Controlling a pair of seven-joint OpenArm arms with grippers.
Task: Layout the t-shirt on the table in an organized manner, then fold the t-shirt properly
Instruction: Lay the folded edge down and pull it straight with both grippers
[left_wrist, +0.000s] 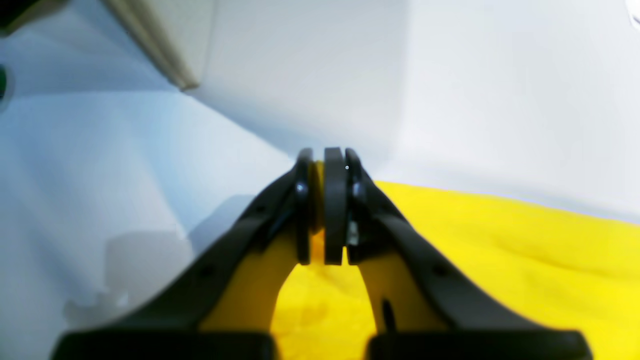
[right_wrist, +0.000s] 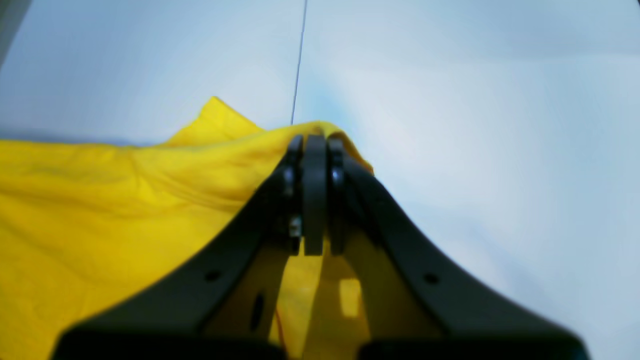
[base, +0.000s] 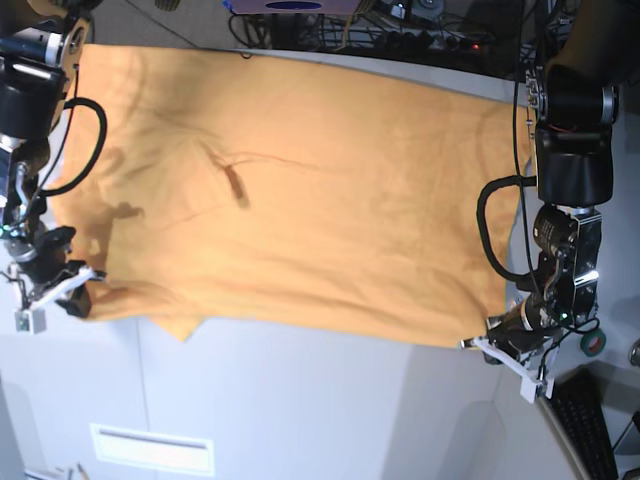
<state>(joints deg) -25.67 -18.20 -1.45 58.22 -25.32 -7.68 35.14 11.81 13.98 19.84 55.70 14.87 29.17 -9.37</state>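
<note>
You've got two hands, one t-shirt (base: 330, 200), one tabletop (base: 300, 400). Right hand (base: 78, 300): clenched on the shirt's near-edge corner. Shirt spans the tabletop between both hands, reaching back beyond them. Left hand (base: 490, 345): clenched on the opposite corner of that edge. You get no readable writing.

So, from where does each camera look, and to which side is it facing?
Left wrist: on the left arm, facing along the shut left gripper at the t-shirt it grips; only its dark fingers show.
Right wrist: on the right arm, facing along the right gripper, shut on the cloth; only those fingers show.
Base: high above the table, facing down; both arms show at the sides.
Base and right wrist share the small flap past the shirt's edge.
</note>
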